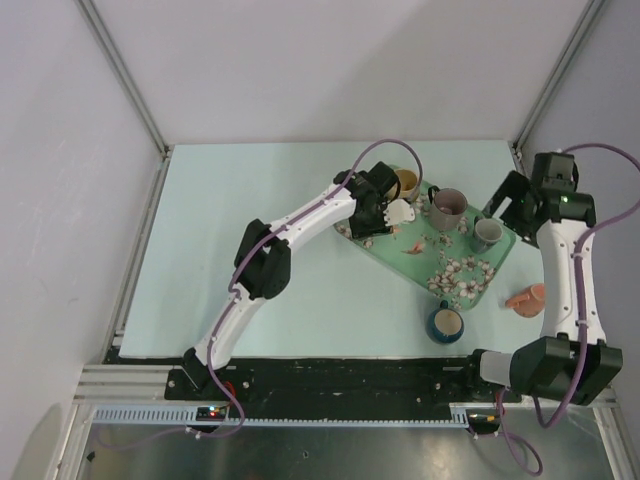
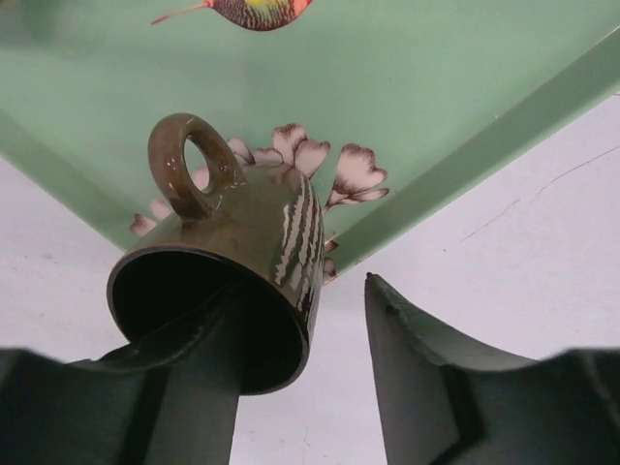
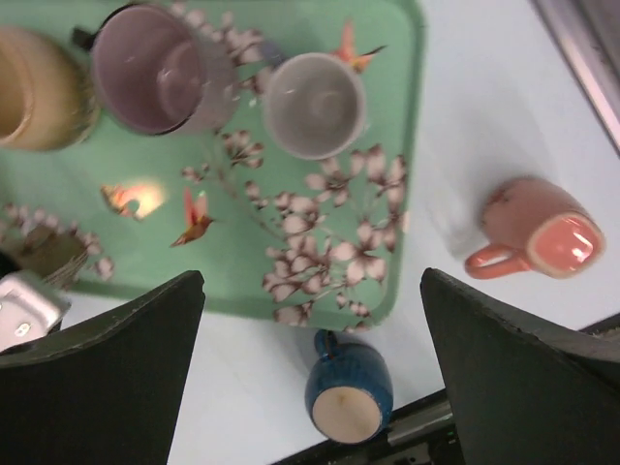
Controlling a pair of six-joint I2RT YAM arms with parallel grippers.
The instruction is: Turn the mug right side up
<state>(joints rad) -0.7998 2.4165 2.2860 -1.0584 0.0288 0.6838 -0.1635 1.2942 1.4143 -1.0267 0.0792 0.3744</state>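
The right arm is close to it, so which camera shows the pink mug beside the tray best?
Right wrist: the pink mug stands upside down on the table, whole, handle visible. Top external shows it small, partly behind the right arm. Left wrist misses it.

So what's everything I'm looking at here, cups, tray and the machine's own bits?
tray: one, green with blossoms and birds, on the table.
tan mug: one, sandy, upright at the tray's far corner.
mauve mug: one, purple-grey with dark handle, upright on the tray.
grey mug: one, pale grey, upright on the tray's right side.
olive-brown mug: one, glossy with pale stripes, at the tray's left corner.
blue mug: one, dark blue, on the table off the tray's near corner.
pink mug: one, salmon pink, upside down on the table right of the tray.
table: one, pale blue-green, under everything.
left tool: one, black, open, one finger inside the olive-brown mug.
right tool: one, black, open, above the tray's right side.
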